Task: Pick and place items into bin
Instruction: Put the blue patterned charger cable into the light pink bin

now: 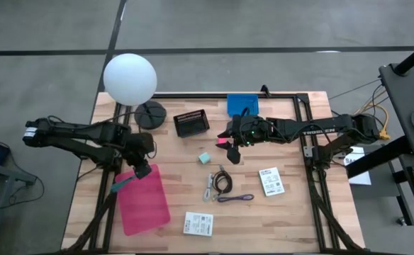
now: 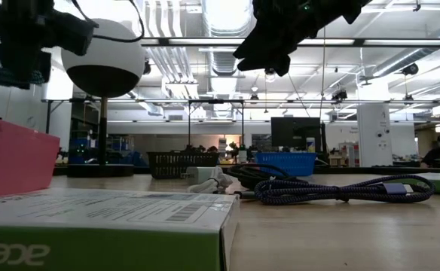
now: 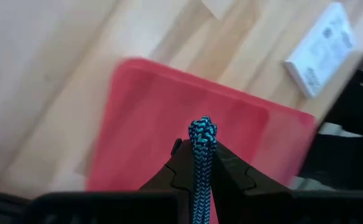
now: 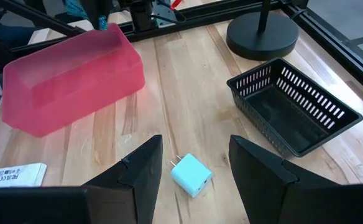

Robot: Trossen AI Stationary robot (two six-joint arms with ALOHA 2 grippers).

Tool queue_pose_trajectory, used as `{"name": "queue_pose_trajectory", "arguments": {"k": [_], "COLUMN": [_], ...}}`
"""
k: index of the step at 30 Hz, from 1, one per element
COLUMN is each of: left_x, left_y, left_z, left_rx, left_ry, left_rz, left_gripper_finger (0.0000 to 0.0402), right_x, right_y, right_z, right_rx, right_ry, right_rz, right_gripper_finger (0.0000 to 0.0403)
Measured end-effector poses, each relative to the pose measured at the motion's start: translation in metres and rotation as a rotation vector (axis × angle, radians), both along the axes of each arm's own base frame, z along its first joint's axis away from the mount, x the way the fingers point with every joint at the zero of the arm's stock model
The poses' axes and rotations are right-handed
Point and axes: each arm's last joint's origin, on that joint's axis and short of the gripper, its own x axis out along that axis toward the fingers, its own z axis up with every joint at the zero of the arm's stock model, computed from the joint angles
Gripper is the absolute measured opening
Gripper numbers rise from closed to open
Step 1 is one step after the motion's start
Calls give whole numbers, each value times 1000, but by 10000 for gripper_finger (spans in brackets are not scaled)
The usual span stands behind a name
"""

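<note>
On the wooden table (image 1: 285,219), both arms are working over a scatter of items. Biggest thing is the pink bin (image 1: 143,200), lying at the front left, long side running front to back. Behind it a lamp with a white globe (image 1: 130,78) is standing on a round black base (image 1: 149,113). A black mesh basket (image 1: 191,123) is sitting just right of that base, and a blue basket (image 1: 244,105) is sitting farther right at the back edge.

Left gripper (image 3: 199,163) is hanging over the back end of the pink bin, fingers pressed together and pinching a teal braided cable (image 3: 200,146), which is sticking out past the fingertips. In the high view the cable is showing as a teal strip (image 1: 124,182) across the bin's back left corner.

Right gripper (image 4: 194,163) is hovering above the table centre, fingers spread apart, nothing between them. In front of it and to the left, a pale teal charger plug (image 4: 191,175) is lying on the wood, prongs sideways, apart from both fingers.

Other items are staying on the table: a white packet (image 1: 271,180) at right, another white packet (image 1: 198,224) at the front, a black coiled cable (image 1: 222,181) near centre, a purple cable (image 1: 237,198) just in front of it, and a small pink object (image 1: 222,143) beside the right gripper, too small to identify.
</note>
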Motion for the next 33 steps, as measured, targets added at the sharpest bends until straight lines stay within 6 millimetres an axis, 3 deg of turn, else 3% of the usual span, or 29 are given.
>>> {"name": "queue_pose_trajectory", "arguments": {"k": [18, 33], "left_x": [38, 45], "left_y": [-1, -14], "left_z": [-39, -45], "left_rx": [155, 215], "left_ry": [205, 176], "left_rz": [-120, -190], "left_gripper_finger": [11, 11], "right_x": [-1, -1], "right_y": [0, 0], "right_z": [-2, -4], "right_rx": [-3, -9], "right_ry": [7, 13], "right_rz": [1, -11], "right_gripper_finger": [173, 173]}}
